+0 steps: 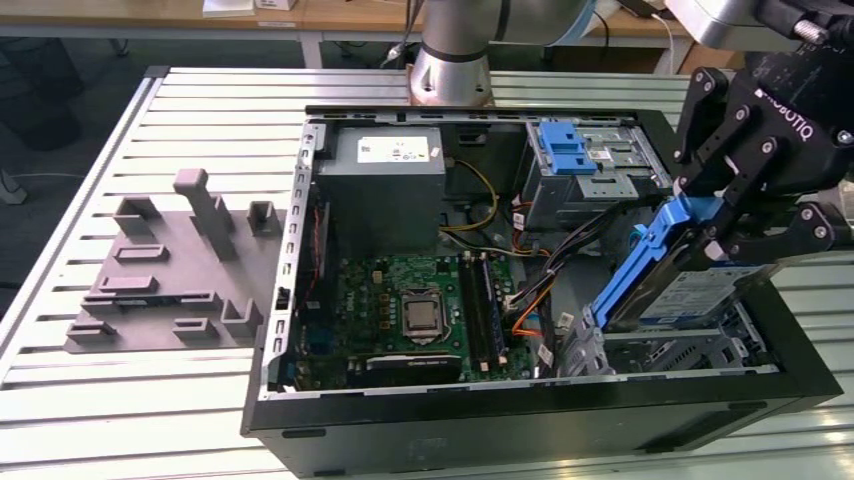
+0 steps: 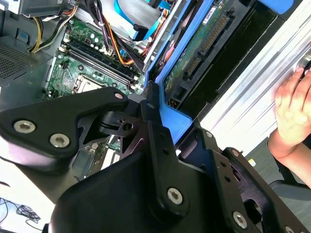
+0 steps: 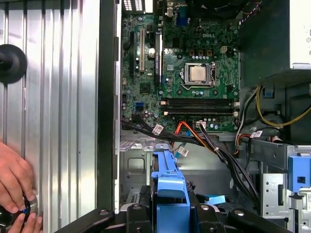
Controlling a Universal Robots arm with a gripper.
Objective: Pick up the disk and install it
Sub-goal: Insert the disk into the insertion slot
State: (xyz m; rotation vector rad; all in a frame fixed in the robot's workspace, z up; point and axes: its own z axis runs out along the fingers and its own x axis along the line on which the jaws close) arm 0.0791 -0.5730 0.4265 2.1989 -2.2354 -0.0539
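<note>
The slatted metal table [image 1: 80, 380] carries an open computer case [image 1: 534, 425] lying on its side. A grey moulded tray [image 1: 160, 270] sits just beside the case on the exterior view's left. My arm [image 1: 451, 60] rises from the far edge of the table, behind the case, and reaches over it toward the exterior view's right. My gripper [image 1: 731, 225] points down over the near corner on that side.

Inside the case, the grey power box [image 1: 380, 180] and the green circuit board [image 1: 414, 300] take up the exterior view's left half. A bundle of cables [image 1: 534, 290] runs between the board and the metal cage [image 1: 674, 350] in the corner. Room there is tight, with cables close on one side and the black case wall close on the other.

The disk [image 1: 683, 292] stands tilted on its edge, with its lower end in the mouth of the cage and its upper end leaning up toward me. My fingers are pressed together on the blue frame at that upper end. In the first wrist view the frame [image 3: 168, 179] sits squarely between them.

A person's hand [image 3: 14, 179] rests on the table just outside the case wall, near my gripper but apart from it.
</note>
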